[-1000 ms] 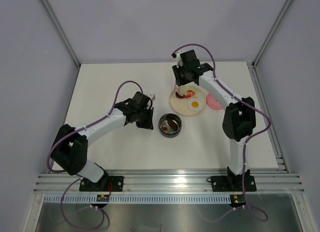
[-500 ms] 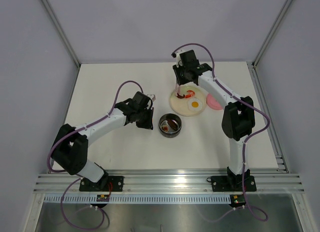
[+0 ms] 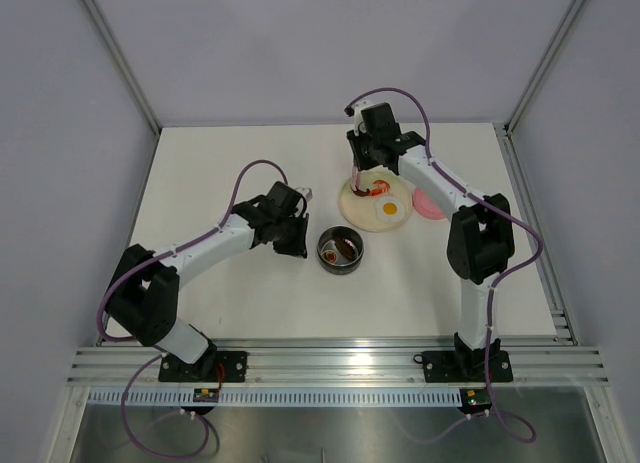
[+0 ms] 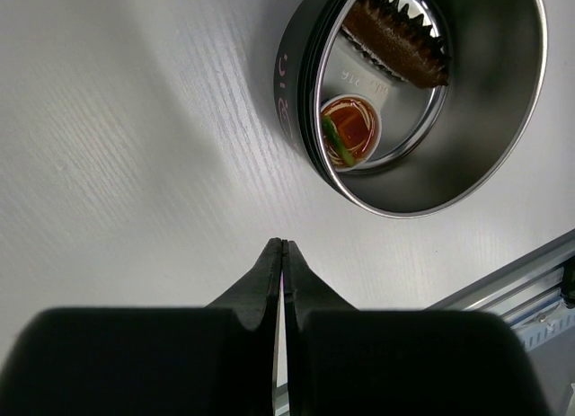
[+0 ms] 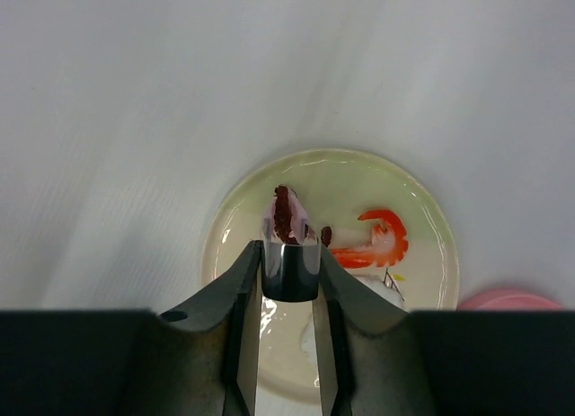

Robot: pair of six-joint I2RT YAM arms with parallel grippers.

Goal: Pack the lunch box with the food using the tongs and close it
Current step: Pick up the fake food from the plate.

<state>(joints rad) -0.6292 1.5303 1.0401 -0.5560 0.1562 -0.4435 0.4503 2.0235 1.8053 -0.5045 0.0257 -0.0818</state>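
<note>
– Counter [image 3: 220, 163] looks much the same as a second ago. What moved?

– Only the right arm, and only slightly. Its right gripper [image 5: 289, 259] has shifted a little to the right over the plate [image 5: 235, 232], which lies directly beneath it. The left arm has not stirred.

– And the bowl [image 3: 323, 253]?

– Same place, toward the bases from the right gripper and just beside the left gripper [image 4: 281, 254], whose jaws are pressed together on nothing. A brown strip [image 4: 395, 37] and a round piece [image 4: 349, 130] already lie inside the bowl. The lid [image 3: 431, 203] sits off to the right gripper's right, past the plate.

– So is the right one holding?

– Clenched on the tongs [image 5: 269, 220], yes. Its squeeze eased and tightened within the last second, and the sausage [image 5: 284, 214] now sits pinched at the tong tips, straight ahead of the fingers. I can't tell if it has cleared the plate.

– What does that mean for packing?

– Probably that the pick has taken, so the carry to the bowl comes next. The egg [image 3: 390, 210] and a red curl [image 5: 382, 236], just right of the tips, wait on the plate, and the lid is not yet on.
</note>
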